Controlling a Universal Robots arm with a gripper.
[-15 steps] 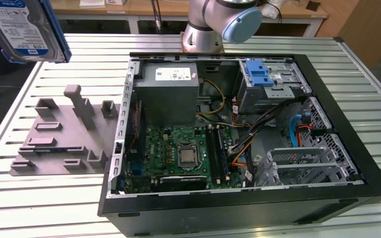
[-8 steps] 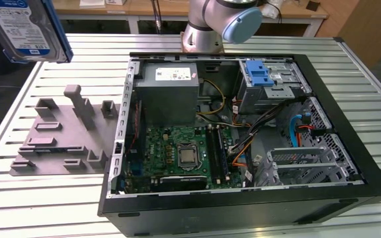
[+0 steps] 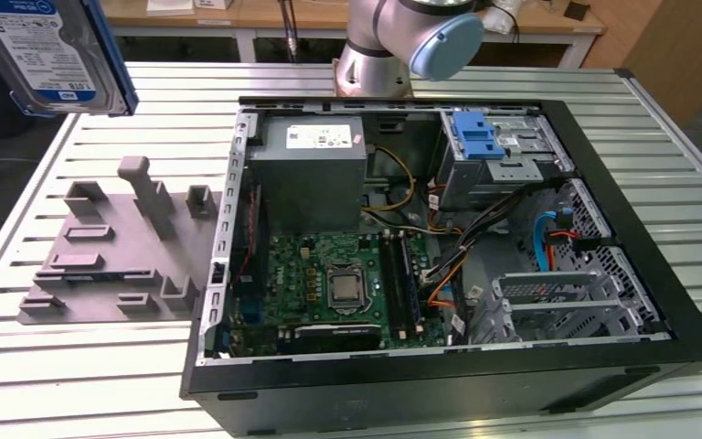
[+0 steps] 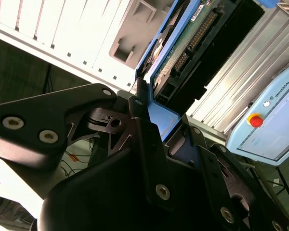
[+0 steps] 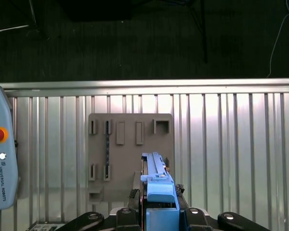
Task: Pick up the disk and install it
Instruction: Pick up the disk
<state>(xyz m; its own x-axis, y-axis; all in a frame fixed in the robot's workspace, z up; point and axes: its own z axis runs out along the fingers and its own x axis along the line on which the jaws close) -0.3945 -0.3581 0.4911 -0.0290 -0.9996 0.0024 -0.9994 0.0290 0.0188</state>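
Currently held: the disk, gripped at its blue caddy edge
Grip: end effector clamped on the disk in the first wrist view
Disk position: aloft over the worktop, above the grey fixture, well apart from the open computer case

In the exterior view the disk is cut off by the top and left edges, and the arm by the top edge. In the first wrist view the disk hides part of the grey plate, and the left edge cuts the pendant.
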